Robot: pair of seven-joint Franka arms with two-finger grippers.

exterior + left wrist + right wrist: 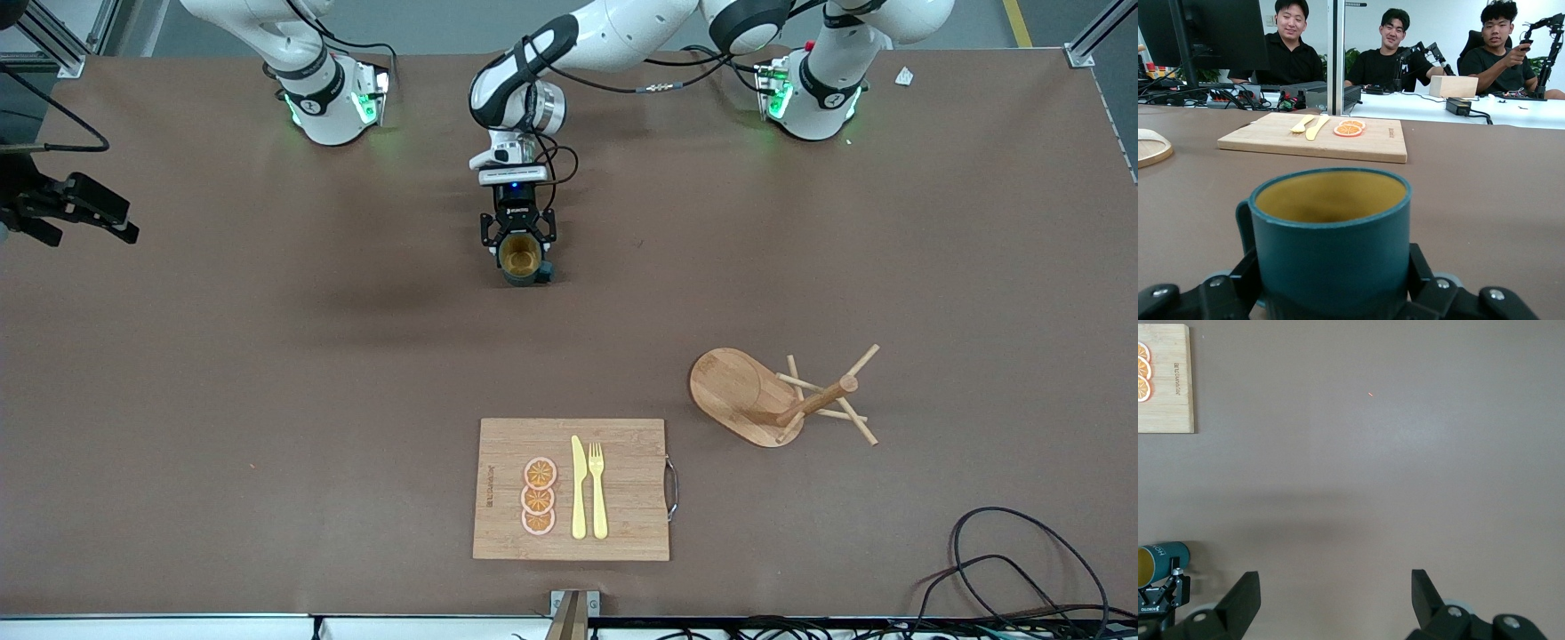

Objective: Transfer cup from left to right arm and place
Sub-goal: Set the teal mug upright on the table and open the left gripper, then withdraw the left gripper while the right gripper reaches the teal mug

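The dark teal cup point(521, 258) with a yellowish inside stands upright at or just above the table's middle, nearer the robots' bases than the cutting board. My left gripper point(518, 233) is shut on its sides from the robots' side. In the left wrist view the cup point(1331, 233) fills the space between the fingers point(1250, 270), handle to one side. My right gripper point(1336, 600) is open and empty, held high over bare table toward the right arm's end; its view shows the cup point(1161, 561) off to one side. In the front view it shows at the edge point(82, 222).
A wooden cutting board point(631, 498) with a yellow knife, a fork and three orange slices lies near the front edge. A wooden peg rack point(769, 400) stands upright toward the left arm's end. Cables point(1013, 569) lie at the front corner.
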